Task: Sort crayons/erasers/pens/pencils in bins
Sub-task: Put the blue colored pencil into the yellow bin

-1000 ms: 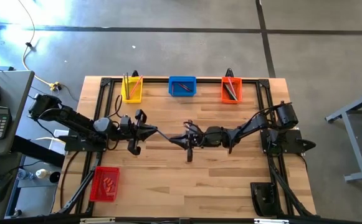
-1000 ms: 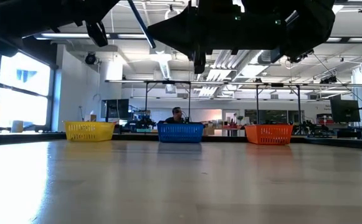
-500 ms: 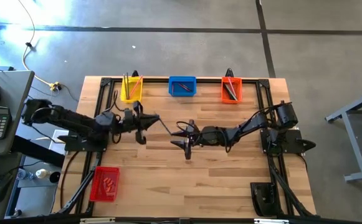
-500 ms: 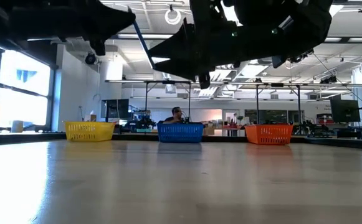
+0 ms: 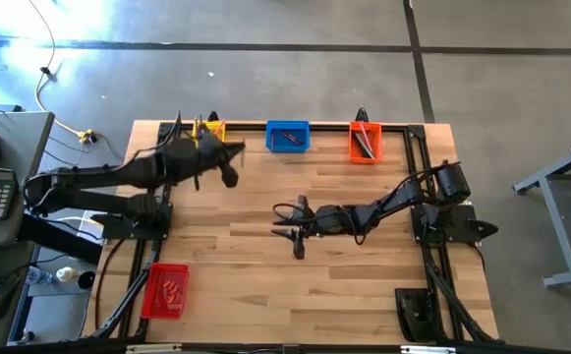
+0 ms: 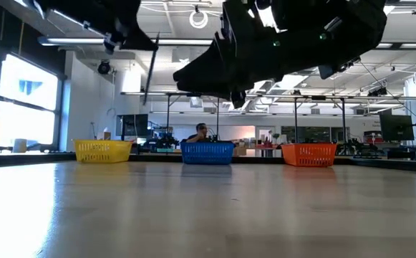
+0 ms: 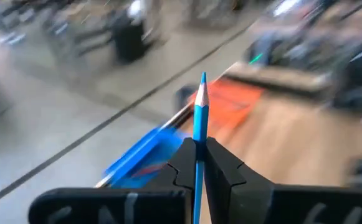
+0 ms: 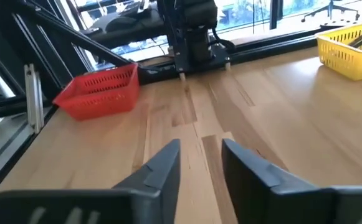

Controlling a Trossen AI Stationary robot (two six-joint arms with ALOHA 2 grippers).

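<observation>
My left gripper [image 5: 232,155] is shut on a long thin blue pencil [image 7: 199,121], high above the table beside the yellow bin [image 5: 207,141]. In the low view the pencil [image 6: 150,68] shows as a thin dark stick below the gripper. My right gripper [image 5: 293,224] is open and empty over the middle of the table; its fingers [image 8: 162,168] stand apart. The yellow bin holds several long sticks, the blue bin [image 5: 287,137] a few things, the orange bin [image 5: 365,142] dark and pink pens. The red bin [image 5: 165,291] holds small reddish pieces. My left gripper pinches the blue pencil's shaft [image 7: 198,152] between its two fingers. The sharpened end [image 7: 202,84] sticks out well past the fingertips. In the low view the pencil hangs steeply, a little tilted, lifted clear of the table.
Yellow, blue and orange bins stand in a row along the table's far edge; the red bin stands at the near left corner. Dark frame rails run along the table's left, right and far sides. Bare wood lies between the bins and the near edge.
My left gripper has carried the blue pencil away from my right gripper, toward the far side, to the yellow bin, turning as it went. The pencil has swung from a slant to nearly upright. My right gripper has opened partway near the table's middle.
</observation>
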